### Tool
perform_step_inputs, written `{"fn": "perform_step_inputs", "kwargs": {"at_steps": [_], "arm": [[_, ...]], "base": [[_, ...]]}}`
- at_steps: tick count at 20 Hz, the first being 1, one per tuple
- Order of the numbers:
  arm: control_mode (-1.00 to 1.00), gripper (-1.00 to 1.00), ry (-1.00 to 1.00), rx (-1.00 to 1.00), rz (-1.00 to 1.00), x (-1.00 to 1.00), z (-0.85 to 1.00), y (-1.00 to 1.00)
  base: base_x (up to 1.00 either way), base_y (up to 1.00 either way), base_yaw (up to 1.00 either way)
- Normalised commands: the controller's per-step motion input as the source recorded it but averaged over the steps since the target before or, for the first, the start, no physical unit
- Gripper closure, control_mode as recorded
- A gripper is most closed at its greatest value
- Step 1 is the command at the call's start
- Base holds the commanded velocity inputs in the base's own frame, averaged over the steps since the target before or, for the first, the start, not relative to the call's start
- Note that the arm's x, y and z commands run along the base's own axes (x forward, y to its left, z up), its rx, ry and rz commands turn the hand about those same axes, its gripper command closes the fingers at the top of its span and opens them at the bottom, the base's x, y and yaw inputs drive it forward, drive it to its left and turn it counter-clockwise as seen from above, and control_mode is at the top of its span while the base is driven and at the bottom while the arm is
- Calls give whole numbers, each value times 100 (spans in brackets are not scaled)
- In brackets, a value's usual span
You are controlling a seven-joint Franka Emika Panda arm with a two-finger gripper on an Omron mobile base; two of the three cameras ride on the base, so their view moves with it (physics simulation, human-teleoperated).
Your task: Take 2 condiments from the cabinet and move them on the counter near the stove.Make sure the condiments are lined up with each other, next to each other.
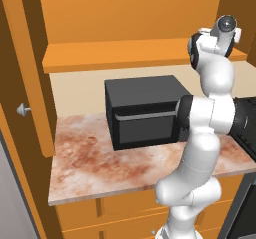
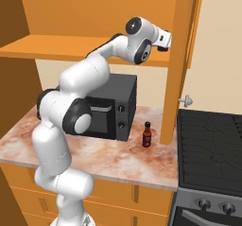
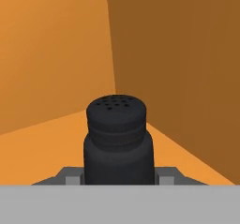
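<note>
Left base view: arm reaches up toward the cabinet shelf (image 1: 125,58) above the microwave (image 1: 145,110).

Right base view: sauce bottle (image 2: 147,135) stands on the tabletop (image 2: 113,156), near the stove (image 2: 210,144).

Hand view: shaker (image 3: 118,141) sits on the shelf between the fingers (image 3: 165,177); whether they are clenched, I cannot tell. It is likely light, rigid and smooth; grip mid-body, below the cap.

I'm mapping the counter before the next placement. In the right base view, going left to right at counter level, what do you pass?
Microwave → sauce bottle standing on the counter → open cabinet door with its round knob → stove.
</note>
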Motion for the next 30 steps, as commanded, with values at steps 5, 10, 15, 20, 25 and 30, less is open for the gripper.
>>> {"fn": "perform_step_inputs", "kwargs": {"at_steps": [5,10,15,20,25,30], "arm": [[-100,100,-4,0,0,-71,-11,6],[-100,100,-1,-4,4,-91,-13,39],[-100,100,0,-5,10,-99,-24,47],[-100,100,0,-3,13,-100,-25,31],[-100,100,0,-2,15,-100,-38,11],[-100,100,0,-5,15,-93,-51,1]], "base": [[0,0,0],[0,0,0],[0,0,0],[0,0,0],[0,0,0],[0,0,0]]}}
